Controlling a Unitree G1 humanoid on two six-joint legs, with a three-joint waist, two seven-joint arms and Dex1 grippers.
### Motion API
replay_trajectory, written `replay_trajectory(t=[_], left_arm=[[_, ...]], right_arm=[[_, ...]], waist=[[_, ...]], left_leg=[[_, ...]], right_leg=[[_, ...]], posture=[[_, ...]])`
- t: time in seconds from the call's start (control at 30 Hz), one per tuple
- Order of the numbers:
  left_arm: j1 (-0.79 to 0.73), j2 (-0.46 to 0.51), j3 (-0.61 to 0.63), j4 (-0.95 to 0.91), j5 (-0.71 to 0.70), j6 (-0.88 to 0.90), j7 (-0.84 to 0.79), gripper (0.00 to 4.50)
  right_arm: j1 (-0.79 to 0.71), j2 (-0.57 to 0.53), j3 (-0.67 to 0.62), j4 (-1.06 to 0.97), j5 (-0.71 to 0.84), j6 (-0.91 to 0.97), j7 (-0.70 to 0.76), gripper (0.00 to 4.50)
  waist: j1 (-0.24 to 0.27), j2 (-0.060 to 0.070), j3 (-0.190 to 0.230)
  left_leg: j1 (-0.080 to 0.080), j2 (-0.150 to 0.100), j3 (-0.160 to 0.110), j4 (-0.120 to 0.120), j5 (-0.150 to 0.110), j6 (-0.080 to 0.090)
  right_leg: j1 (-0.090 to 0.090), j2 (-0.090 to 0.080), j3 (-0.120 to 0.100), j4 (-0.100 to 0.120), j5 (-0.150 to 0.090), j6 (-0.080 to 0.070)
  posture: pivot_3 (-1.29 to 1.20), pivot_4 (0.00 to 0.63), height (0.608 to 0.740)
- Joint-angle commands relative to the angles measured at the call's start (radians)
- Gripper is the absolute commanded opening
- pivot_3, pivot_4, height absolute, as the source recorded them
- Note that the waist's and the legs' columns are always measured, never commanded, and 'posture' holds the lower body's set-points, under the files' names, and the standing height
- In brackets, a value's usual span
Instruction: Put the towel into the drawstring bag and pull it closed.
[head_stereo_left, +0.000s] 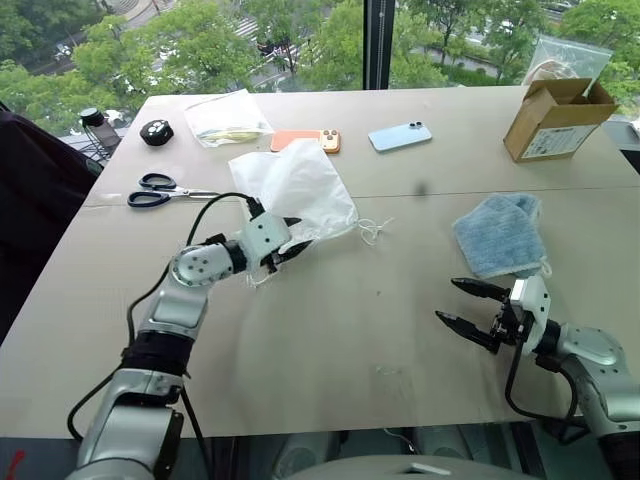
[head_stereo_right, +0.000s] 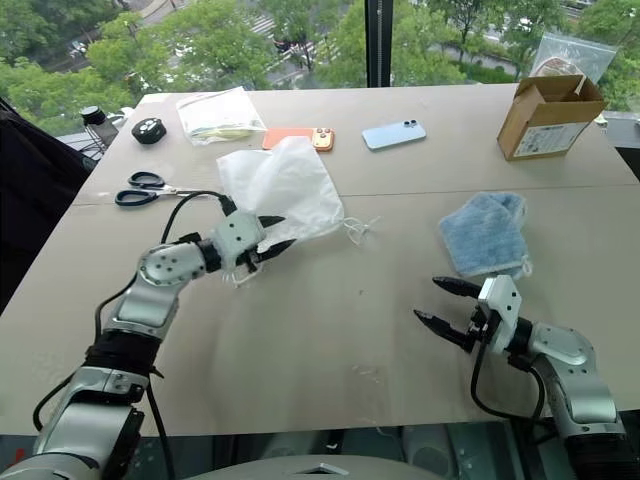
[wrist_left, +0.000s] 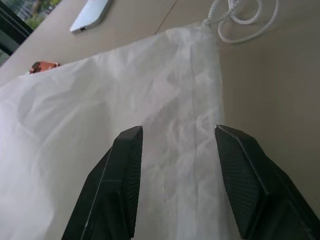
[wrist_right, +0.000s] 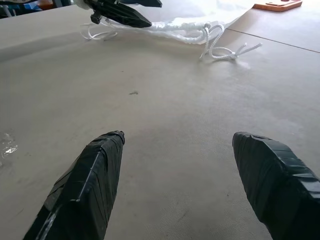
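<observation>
Because the drawstring bag (head_stereo_left: 295, 190) is thin, slack cloth lying flat, the likeliest fault is a pinch through both layers, which would hold the mouth shut instead of opening it.

Left to right:

- Scissors (head_stereo_left: 160, 190): near the table's left edge, just beyond the left arm; a wide elbow swing could knock them.
- Left gripper (head_stereo_left: 283, 244): jaws parted, poised over the bag's near hem, nothing between them; the left wrist view shows white fabric spanning the gap below the fingertips.
- Drawstring bag: left of centre, hem toward the robot, cords (head_stereo_left: 372, 230) trailing off its right corner. Risk: a finger catches a cord and drags the whole bag.
- Open tabletop: broad bare stretch between the two arms, ample for carrying the towel across.
- Phones (head_stereo_left: 400, 136) and zip bag (head_stereo_left: 228, 118): along the far side, the orange phone right against the drawstring bag's far edge.
- Towel (head_stereo_left: 498, 234): right of centre, folded, untouched, well apart from the bag.
- Right gripper (head_stereo_left: 468, 303): jaws wide, empty, just nearer the robot than the towel.
- Cardboard box (head_stereo_left: 555, 118): far right corner, out of the path.
</observation>
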Motion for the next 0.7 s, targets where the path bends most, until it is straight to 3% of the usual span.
replay_trajectory(t=[0.03, 0.3, 0.7], left_arm=[[-0.036, 0.013, 0.008, 0.008, -0.033, 0.028, -0.045, 2.29], [-0.076, 0.03, -0.056, -0.011, -0.013, -0.02, -0.17, 2.29], [-0.136, 0.046, -0.06, 0.105, 0.062, -0.1, -0.099, 2.29]], right_arm=[[0.001, 0.007, -0.01, -0.023, 0.002, -0.021, -0.005, 3.71], [0.019, 0.015, -0.014, -0.03, -0.002, -0.031, -0.018, 3.71], [0.024, 0.015, -0.014, -0.032, -0.004, -0.036, -0.025, 3.71]], waist=[[0.002, 0.0, 0.0], [0.002, 0.0, 0.0], [-0.003, 0.0, 0.0]], left_leg=[[0.0, 0.0, 0.0, 0.0, 0.0, 0.0], [0.0, 0.0, 0.0, 0.0, 0.002, -0.003], [0.0, 0.0, 0.0, 0.0, 0.002, -0.003]], right_leg=[[0.0, 0.0, 0.0, 0.0, 0.0, 0.0], [0.0, 0.0, 0.0, 0.0, 0.0, 0.0], [0.0, 0.0, 0.0, 0.0, 0.0, 0.0]], posture=[[0.0, 0.15, 0.74], [0.0, 0.15, 0.74], [0.0, 0.15, 0.74]])
